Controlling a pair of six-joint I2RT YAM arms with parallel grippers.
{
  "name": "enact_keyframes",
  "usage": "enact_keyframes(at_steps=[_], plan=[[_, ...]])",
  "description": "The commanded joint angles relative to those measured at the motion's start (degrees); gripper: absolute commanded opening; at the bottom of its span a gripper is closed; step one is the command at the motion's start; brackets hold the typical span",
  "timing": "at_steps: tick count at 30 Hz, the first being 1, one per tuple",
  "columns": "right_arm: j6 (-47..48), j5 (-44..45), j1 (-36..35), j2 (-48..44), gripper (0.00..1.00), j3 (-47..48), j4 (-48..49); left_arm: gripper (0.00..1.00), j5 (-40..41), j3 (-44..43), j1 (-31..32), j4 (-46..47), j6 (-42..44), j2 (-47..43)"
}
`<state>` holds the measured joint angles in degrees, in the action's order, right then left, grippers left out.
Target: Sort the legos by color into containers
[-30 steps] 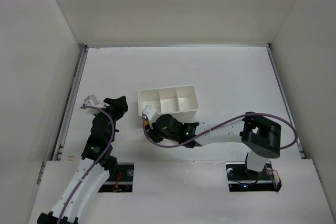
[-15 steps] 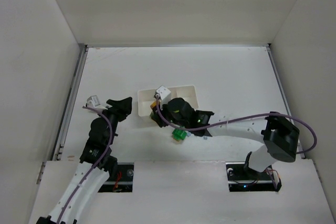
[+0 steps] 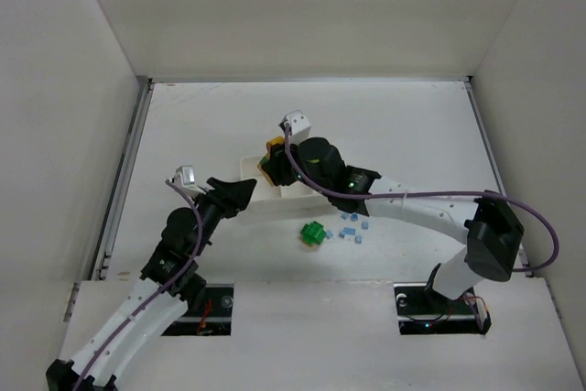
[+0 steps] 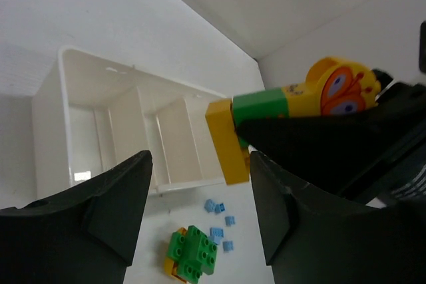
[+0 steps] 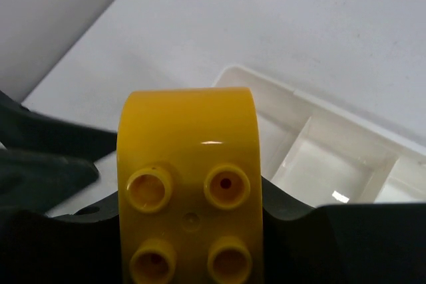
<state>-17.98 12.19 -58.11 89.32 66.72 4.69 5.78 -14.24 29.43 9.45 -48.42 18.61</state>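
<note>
White table (image 3: 412,135), yellow-green lego stack (image 5: 190,157) gripped in right tool (image 3: 272,160), over tray (image 4: 48,124)

Yellow lego (image 5: 190,184) & white tray (image 4: 48,131): glossy smooth plastic; table (image 3: 412,135) matt.

No legible text but a butterfly-like picture on the held yellow brick

This looks like a robotics lab test cell. A white counter (image 3: 412,135) is boxed in by plain white panels (image 3: 64,89) at the top, left and right of the frame. Two robot arms (image 3: 137,318) are bolted along its bottom edge, trailing purple cables (image 3: 439,194). On it lie toy bricks (image 3: 314,233) and a divided tray (image 4: 46,131).
</note>
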Motion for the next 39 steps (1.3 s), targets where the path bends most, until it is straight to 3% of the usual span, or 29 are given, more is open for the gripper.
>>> enact_keyframes(at_steps=[1, 10, 32, 35, 39], plan=[[-1.8, 1.9, 1.1, 1.0, 0.30, 4.8, 1.6, 0.59, -0.7, -0.5, 3.2, 6.3, -0.5, 2.3], [-3.5, 2.1, 1.3, 3.7, 0.29, 8.0, 2.1, 0.64, 2.6, -1.4, 8.1, 12.8, 1.2, 8.5], [-8.5, 0.4, 0.8, 2.7, 0.30, 5.1, 5.0, 0.60, 6.1, -0.4, 9.7, 26.0, 2.8, 18.6], [-9.6, -0.2, 0.8, 2.4, 0.30, 4.4, 5.7, 0.57, 6.7, -0.3, 10.2, 27.4, 2.9, 20.1], [-10.2, -0.8, 0.8, 1.6, 0.29, 3.4, 6.6, 0.43, 7.1, -0.3, 11.0, 28.1, 3.3, 20.8]])
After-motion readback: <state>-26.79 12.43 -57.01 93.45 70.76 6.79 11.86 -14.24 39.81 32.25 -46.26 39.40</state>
